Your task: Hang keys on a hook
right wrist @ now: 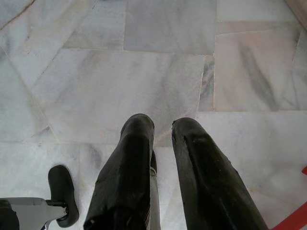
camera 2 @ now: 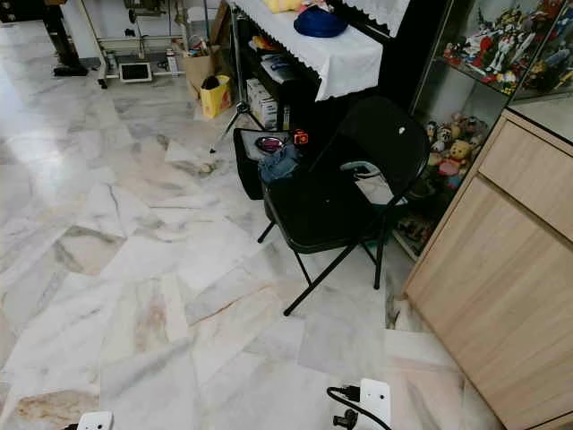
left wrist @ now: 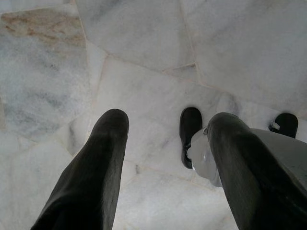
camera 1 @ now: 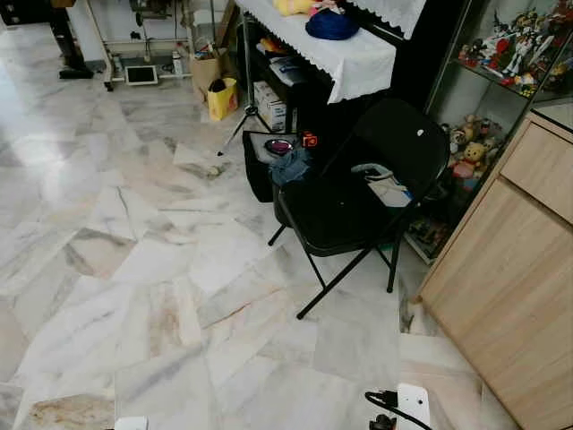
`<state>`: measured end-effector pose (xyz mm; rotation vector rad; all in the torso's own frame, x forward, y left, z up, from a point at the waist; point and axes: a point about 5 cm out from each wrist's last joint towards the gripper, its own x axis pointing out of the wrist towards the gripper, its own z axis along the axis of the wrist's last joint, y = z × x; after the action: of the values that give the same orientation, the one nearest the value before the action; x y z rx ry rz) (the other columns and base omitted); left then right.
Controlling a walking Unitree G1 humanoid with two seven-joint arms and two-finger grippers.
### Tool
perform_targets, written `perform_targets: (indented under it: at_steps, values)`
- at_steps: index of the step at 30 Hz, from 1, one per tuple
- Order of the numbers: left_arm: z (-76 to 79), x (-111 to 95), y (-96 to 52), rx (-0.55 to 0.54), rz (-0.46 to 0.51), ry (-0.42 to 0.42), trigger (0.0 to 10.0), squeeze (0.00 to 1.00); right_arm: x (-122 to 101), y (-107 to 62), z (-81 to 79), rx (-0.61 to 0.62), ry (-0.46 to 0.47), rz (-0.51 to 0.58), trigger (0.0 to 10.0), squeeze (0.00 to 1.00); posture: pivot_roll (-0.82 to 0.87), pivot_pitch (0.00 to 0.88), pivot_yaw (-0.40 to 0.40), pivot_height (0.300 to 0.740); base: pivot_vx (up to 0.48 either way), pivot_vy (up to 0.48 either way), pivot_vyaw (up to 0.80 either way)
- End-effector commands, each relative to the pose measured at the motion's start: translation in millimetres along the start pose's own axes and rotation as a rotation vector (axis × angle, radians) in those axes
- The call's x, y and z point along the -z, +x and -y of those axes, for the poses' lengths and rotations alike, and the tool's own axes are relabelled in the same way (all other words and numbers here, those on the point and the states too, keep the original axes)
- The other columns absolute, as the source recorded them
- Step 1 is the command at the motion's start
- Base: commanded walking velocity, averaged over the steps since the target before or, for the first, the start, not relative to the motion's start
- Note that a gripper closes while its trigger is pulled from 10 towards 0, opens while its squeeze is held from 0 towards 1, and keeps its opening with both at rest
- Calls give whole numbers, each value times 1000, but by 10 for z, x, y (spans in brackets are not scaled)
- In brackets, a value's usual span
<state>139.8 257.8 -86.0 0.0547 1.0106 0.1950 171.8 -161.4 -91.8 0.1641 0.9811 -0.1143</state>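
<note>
Two grippers hang over the marble floor [camera 1: 134, 269]. Your left gripper [left wrist: 165, 129] has its fingers spread wide, nothing between them. Centre frame, a black folding chair [camera 1: 358, 197] stands with cloth on its seat. Lower right, your right gripper [right wrist: 163, 132] is narrow, nothing between its fingers.

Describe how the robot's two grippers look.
Each has two long, matte black, rounded fingers that taper to blunt tips: left gripper, right gripper. A thin pale strip shows beyond the inner edge of one right finger.
</note>
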Motion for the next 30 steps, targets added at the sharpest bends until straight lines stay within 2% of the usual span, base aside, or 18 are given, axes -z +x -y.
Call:
perform_targets:
  at_steps: [1, 3, 7, 13, 24, 30]
  values:
    - [448, -222, 75, 115, -12, 86, 10000, 0, -143, 6, 202, -16, 0, 6, 10000, 0, 76, 0, -71, 740, 0, 0, 0]
    - [437, -214, 74, 112, -14, 83, 10000, 0, -131, 3, 224, -10, -6, -3, 10000, 0, 76, 0, -71, 740, 0, 0, 0]
    - [352, -202, 71, 81, -9, 62, 10000, 0, -61, -1, 132, -63, -18, -13, 10000, 0, 86, 0, -69, 740, 0, 0, 0]
    - [337, -193, 69, 79, -14, 70, 10000, 0, -92, 5, 99, -81, -4, 1, 10000, 0, 84, 0, -64, 740, 0, 0, 0]
    - [314, -193, 69, 63, -15, 76, 10000, 0, -22, -2, 61, -88, 3, -19, 10000, 0, 79, 0, -57, 740, 0, 0, 0]
    - [323, -187, 69, 62, -19, 81, 10000, 0, 9, -6, 76, -86, -1, -41, 10000, 0, 84, 0, -64, 740, 0, 0, -700]
